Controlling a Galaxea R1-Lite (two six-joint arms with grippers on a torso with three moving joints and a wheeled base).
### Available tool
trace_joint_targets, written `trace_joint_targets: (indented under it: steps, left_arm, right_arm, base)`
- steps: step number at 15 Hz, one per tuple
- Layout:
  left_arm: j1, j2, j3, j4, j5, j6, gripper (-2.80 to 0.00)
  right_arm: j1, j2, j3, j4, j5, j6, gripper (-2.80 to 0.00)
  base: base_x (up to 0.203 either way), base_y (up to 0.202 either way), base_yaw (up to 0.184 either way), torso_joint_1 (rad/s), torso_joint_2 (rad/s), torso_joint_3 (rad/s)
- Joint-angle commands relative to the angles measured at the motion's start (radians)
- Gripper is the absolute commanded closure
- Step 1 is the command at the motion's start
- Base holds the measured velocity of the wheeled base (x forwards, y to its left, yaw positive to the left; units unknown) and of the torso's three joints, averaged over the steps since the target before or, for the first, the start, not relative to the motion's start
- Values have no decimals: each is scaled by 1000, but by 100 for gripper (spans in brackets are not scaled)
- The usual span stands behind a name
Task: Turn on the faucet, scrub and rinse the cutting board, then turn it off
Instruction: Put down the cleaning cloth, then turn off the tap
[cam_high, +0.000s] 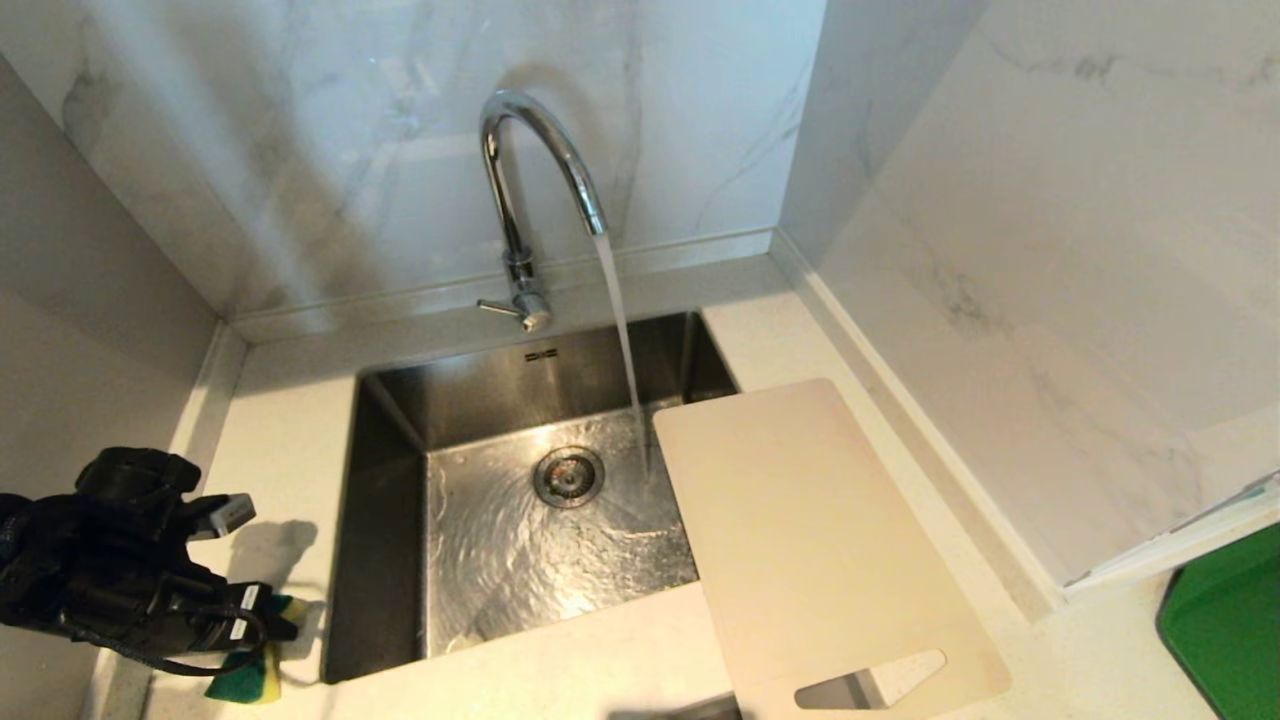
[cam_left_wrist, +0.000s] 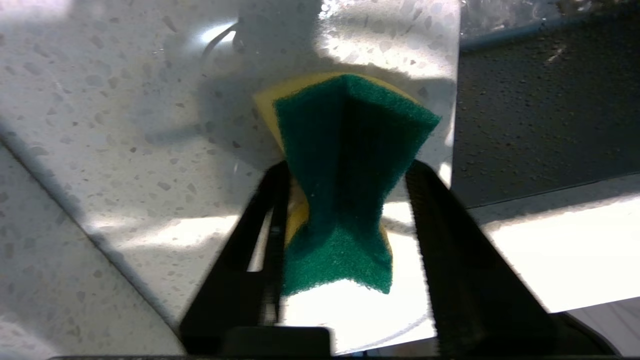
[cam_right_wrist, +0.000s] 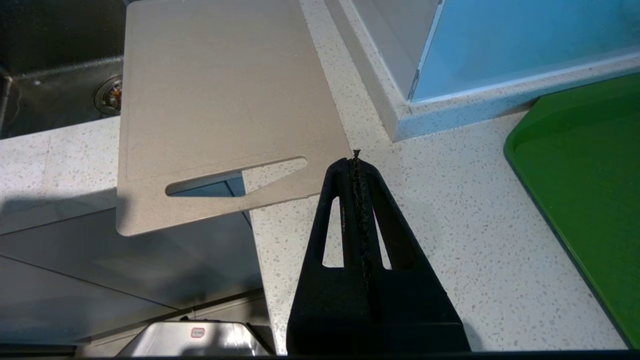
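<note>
The chrome faucet (cam_high: 520, 200) runs, its stream (cam_high: 625, 350) falling into the sink beside the far corner of the cutting board (cam_high: 810, 520). The cream board lies flat on the counter right of the sink, its slotted end (cam_right_wrist: 235, 182) hanging over the front edge. My left gripper (cam_high: 280, 615) is low over the counter left of the sink. Its jaws (cam_left_wrist: 348, 170) stand open around a creased green-and-yellow sponge (cam_left_wrist: 345, 130), with a gap on one side. My right gripper (cam_right_wrist: 356, 162) is shut and empty, above the counter near the board's slotted end.
The steel sink (cam_high: 390, 520) has wet walls and a drain (cam_high: 568, 476). A green tray (cam_high: 1225, 620) sits at the far right of the counter. Marble walls close in behind and on the right. The faucet's thin lever (cam_high: 495, 307) points left.
</note>
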Motion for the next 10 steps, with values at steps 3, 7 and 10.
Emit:
trace_joint_targets:
  steps: [3,7,10]
  left_arm:
    - [-1,-70,-11,0,0,4,-280]
    - [-21,-202,-132,39,-4,0,-280]
    - [-77,-242,-320,203,-11,-13,0]
  right_arm:
    - [0,0,2,0,0,0,0]
    - [0,0,2,0,0,-1,0]
    - [0,0,2,0,0,-1,0]
  base:
    - [0,0,0,0,0,0]
    - [0,0,0,0,0,0]
    - [0,0,0,0,0,0]
